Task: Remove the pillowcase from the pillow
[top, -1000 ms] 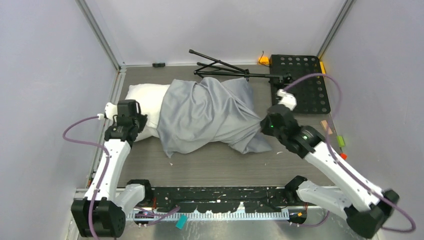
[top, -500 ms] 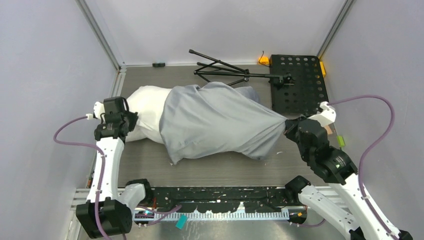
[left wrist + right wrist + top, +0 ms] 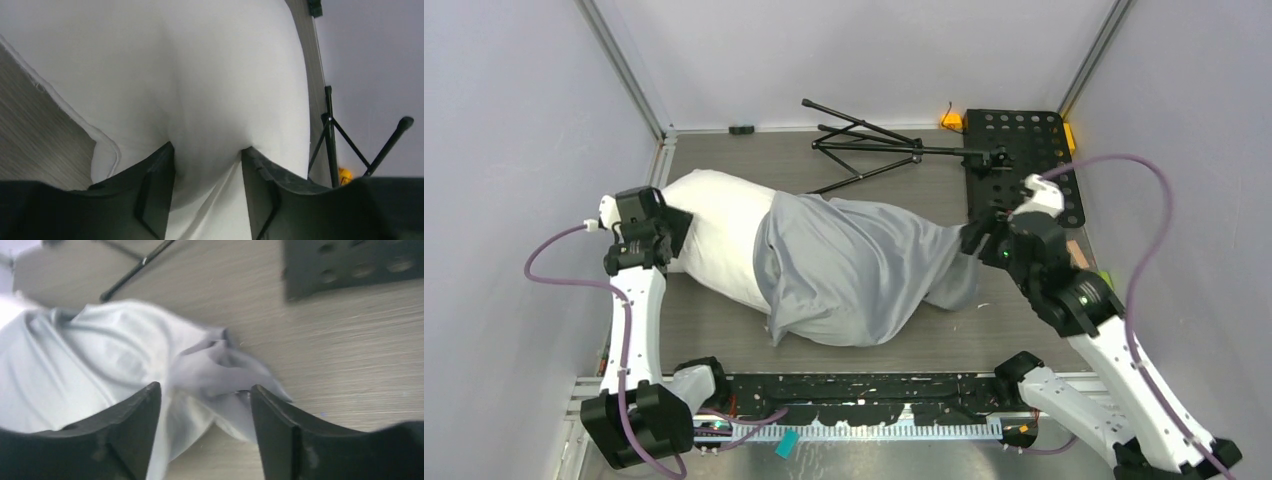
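The white pillow lies on the left half of the table, its left half bare. The blue-grey pillowcase covers its right half and ends in a loose, slack tail. My left gripper is at the pillow's bare left end. In the left wrist view its jaws stand apart, with the pillow bulging between them. My right gripper hovers at the case's tail. It is open, and the crumpled end of the pillowcase hangs loose in the air by its fingers.
A folded black stand lies at the back of the table. A black perforated plate sits at the back right with an orange piece beside it. Small coloured bits lie at the right edge. Walls close in on both sides.
Both grippers have opened. The right one let go of the pillowcase's end and moved back toward the far side; the case went slack. The left arm drew the pillow left, baring more of it.
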Action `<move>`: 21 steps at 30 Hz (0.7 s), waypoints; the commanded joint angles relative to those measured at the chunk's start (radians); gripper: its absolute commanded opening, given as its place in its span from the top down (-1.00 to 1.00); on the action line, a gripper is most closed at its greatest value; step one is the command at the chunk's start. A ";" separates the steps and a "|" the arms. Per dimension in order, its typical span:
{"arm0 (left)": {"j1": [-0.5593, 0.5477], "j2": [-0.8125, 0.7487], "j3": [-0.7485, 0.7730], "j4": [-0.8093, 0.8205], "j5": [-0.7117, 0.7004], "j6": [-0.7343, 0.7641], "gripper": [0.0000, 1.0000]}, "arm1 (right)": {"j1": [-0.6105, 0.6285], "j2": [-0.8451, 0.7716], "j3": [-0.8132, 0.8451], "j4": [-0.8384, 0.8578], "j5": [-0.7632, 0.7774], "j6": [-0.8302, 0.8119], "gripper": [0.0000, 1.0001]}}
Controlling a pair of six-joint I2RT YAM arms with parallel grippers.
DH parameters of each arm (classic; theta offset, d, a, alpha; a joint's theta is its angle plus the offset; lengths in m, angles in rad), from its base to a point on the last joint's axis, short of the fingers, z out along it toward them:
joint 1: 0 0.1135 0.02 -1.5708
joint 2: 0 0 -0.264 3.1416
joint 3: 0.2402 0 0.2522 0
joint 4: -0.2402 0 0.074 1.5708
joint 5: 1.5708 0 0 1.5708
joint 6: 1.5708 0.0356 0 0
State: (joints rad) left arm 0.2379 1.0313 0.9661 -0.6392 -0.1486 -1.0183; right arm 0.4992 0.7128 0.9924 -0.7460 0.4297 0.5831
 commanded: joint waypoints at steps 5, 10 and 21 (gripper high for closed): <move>0.003 -0.098 0.020 0.130 0.205 0.051 -0.94 | -0.003 0.282 0.127 0.051 -0.639 -0.075 -0.72; -0.076 -0.180 0.022 0.041 0.342 0.067 -0.94 | 0.117 0.387 0.131 0.093 -0.665 -0.047 -0.75; -0.163 -0.268 0.104 -0.151 0.222 0.102 -0.91 | 0.213 0.554 0.135 0.217 -0.376 0.060 -0.78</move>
State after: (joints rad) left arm 0.0799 0.7727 0.9707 -0.7128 0.0948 -0.9585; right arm 0.7151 1.2514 1.0771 -0.6037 -0.1120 0.6029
